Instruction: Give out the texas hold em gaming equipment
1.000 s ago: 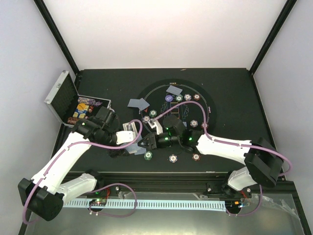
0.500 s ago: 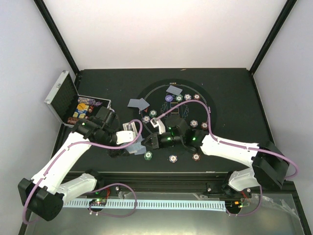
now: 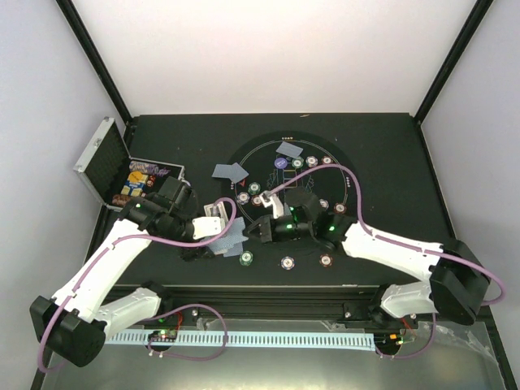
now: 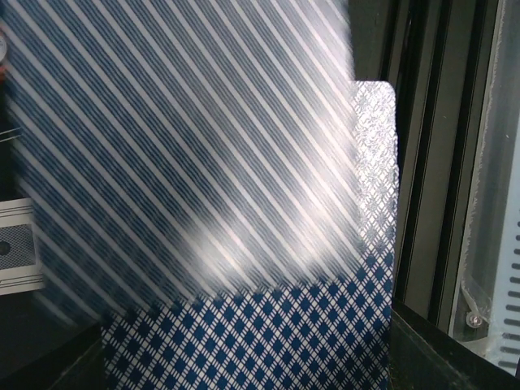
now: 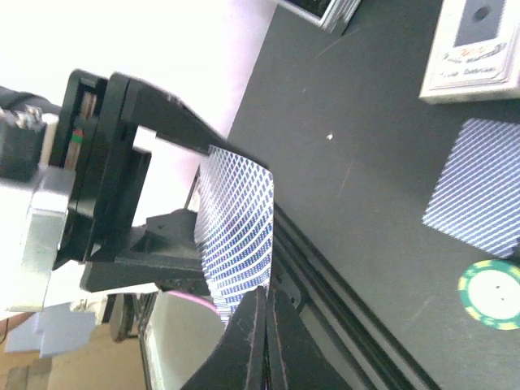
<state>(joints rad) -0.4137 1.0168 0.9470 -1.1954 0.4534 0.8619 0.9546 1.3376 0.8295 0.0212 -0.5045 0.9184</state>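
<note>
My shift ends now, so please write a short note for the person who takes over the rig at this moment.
Left gripper: jaws shut on the deck.
Right gripper: jaws apparently shut on one card, bent between both grippers.
Done: chips and a few dealt cards lie on the round mat.
Left: deal this card and the others; more pieces sit in the open case.

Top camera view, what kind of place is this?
Probably a lab robot cell staged as a poker table: plain white walls enclose a round black mat strewn with poker chips and playing cards.
</note>
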